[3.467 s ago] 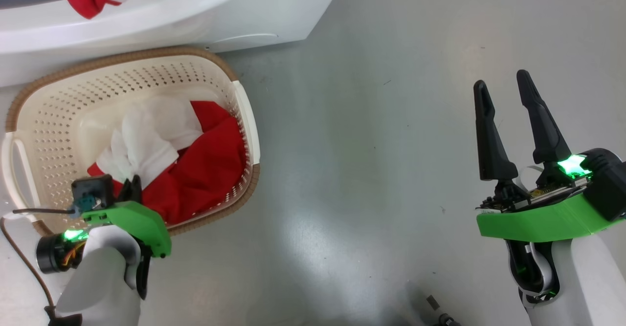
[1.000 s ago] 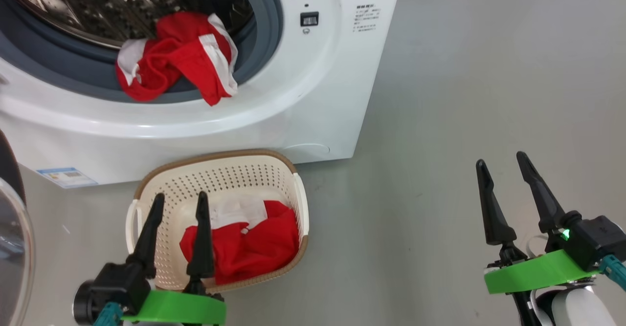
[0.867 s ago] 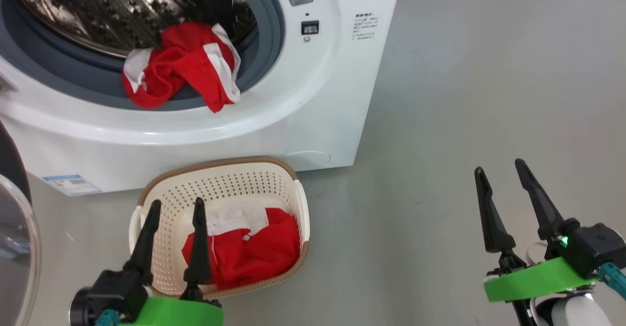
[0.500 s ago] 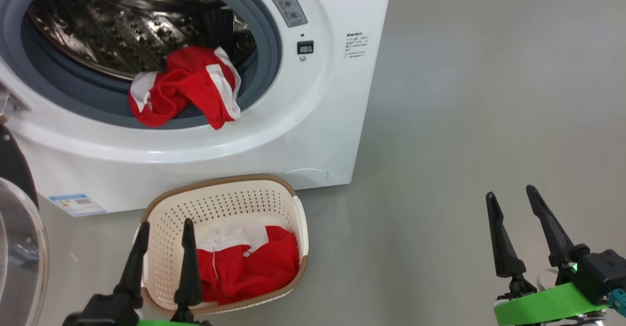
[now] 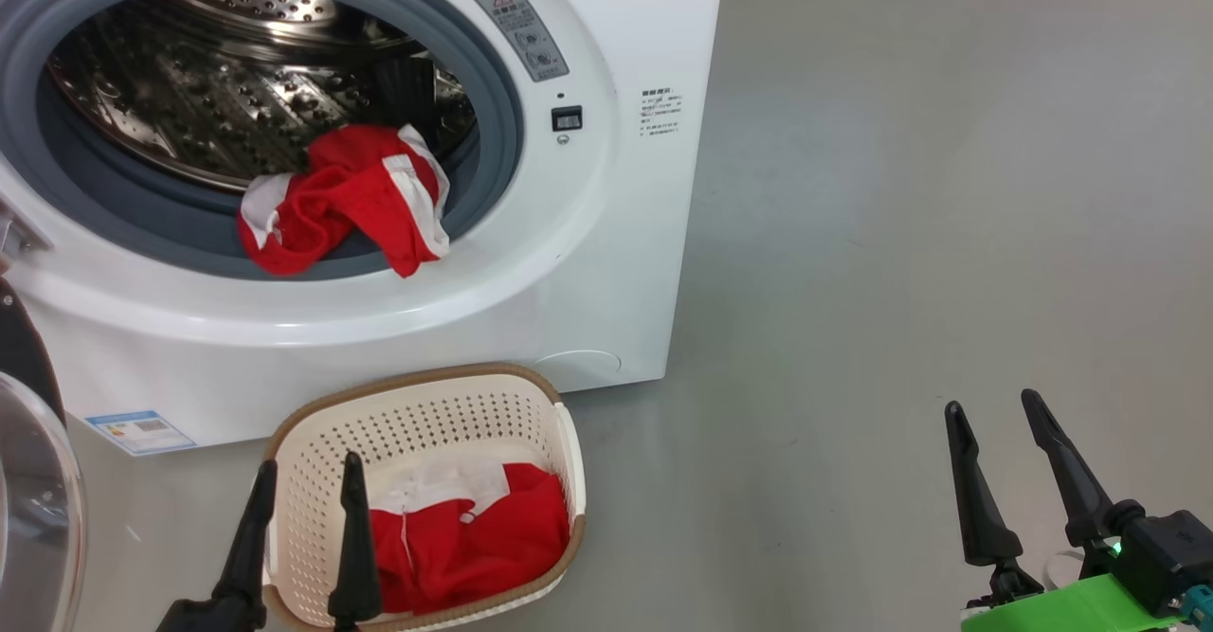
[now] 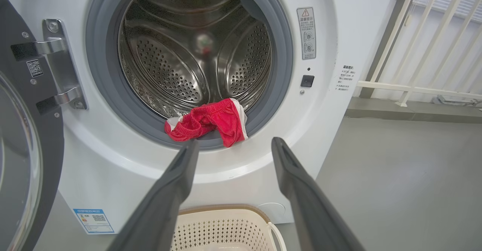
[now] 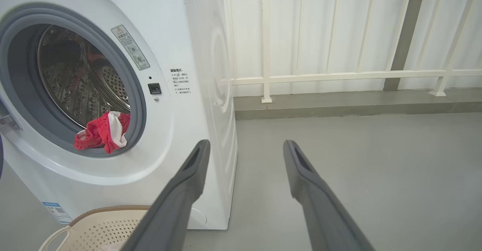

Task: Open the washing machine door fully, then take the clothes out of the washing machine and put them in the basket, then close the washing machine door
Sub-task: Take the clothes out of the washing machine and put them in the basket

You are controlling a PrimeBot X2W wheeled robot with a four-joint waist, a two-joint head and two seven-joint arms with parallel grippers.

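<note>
Clothes: one piece in our basket, lower left; one at the washer mouth. Our left gripper and right gripper gape empty.

I have a clear way into the washing machine, its door swung aside to the left, with a red garment draped over the gasket lip and the basket just below on the floor, which lies bare to the right.
</note>
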